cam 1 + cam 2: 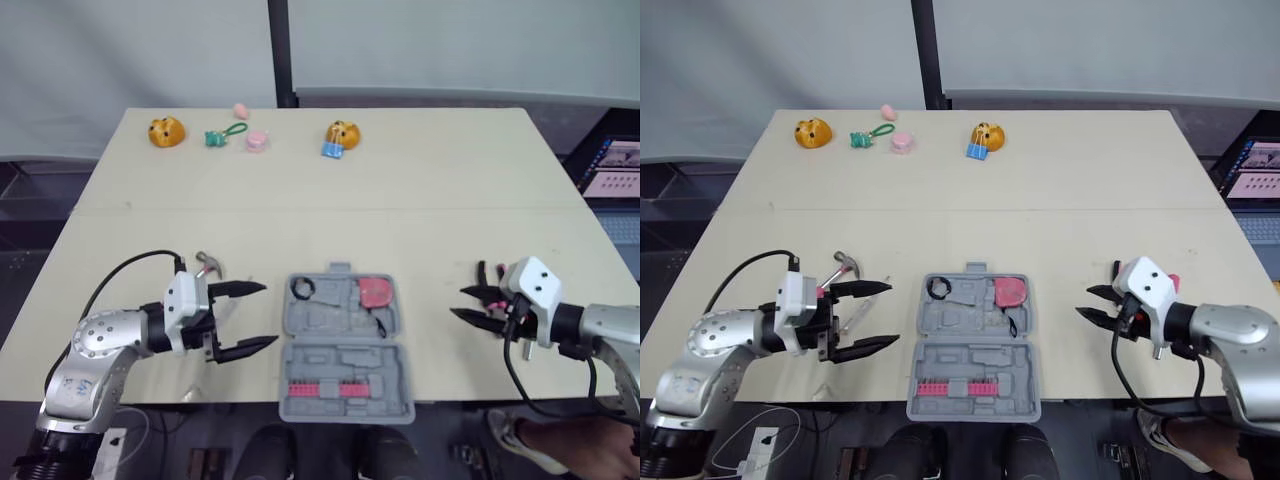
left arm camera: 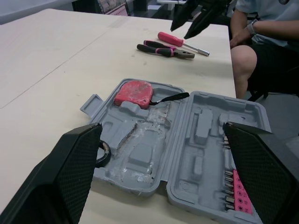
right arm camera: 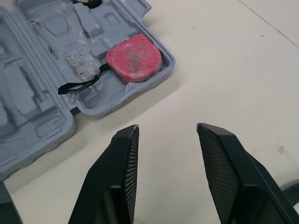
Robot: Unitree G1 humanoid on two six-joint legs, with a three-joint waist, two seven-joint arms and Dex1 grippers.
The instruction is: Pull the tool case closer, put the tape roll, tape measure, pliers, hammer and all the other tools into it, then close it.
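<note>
Tool case (image 1: 345, 345), open flat on the table (image 1: 420, 180) between both arms, front lip apparently overhanging the near edge; could tip to the floor if dragged any closer. Flanked by left gripper (image 1: 268, 314) and right gripper (image 1: 458, 302), the left spread wide, the right partly open, both gripping nothing. Hammer (image 1: 208, 264) just behind the left gripper; easy to shove away on a careless reach. Pliers (image 2: 166, 50) and screwdriver (image 2: 180, 41) by the right gripper, near the table edge; might slide off if nudged. Holds the tape measure (image 1: 376, 292) and, seemingly, the tape roll (image 1: 302, 288); could jolt both loose under a rough pull.
</note>
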